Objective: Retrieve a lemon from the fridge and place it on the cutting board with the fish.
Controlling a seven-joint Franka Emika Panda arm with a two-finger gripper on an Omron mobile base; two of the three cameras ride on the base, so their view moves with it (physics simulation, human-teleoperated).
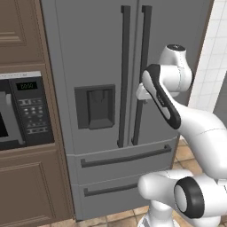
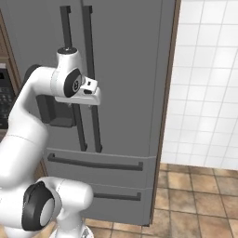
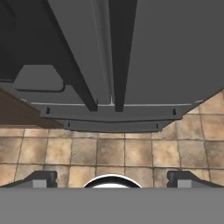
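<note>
The fridge [image 1: 102, 66] is closed. The hand [image 3: 112, 178], fingers spread wide and empty, hovers by the right door's vertical handle [image 3: 124, 52], which lies at twelve o'clock.

A black built-in microwave [image 1: 20, 111] sits at 9 o'clock in the left base view, set in brown wooden cabinets [image 1: 26, 186]; its control panel [image 1: 32, 111] has small buttons and a green display. One cabinet door is above it at 10 o'clock, another one below it at 7 o'clock. In the right base view, a white tiled wall [image 2: 209, 83] stands at 3 o'clock. Brown floor tiles [image 2: 195, 200] lie at 5 o'clock under this wall.
</note>
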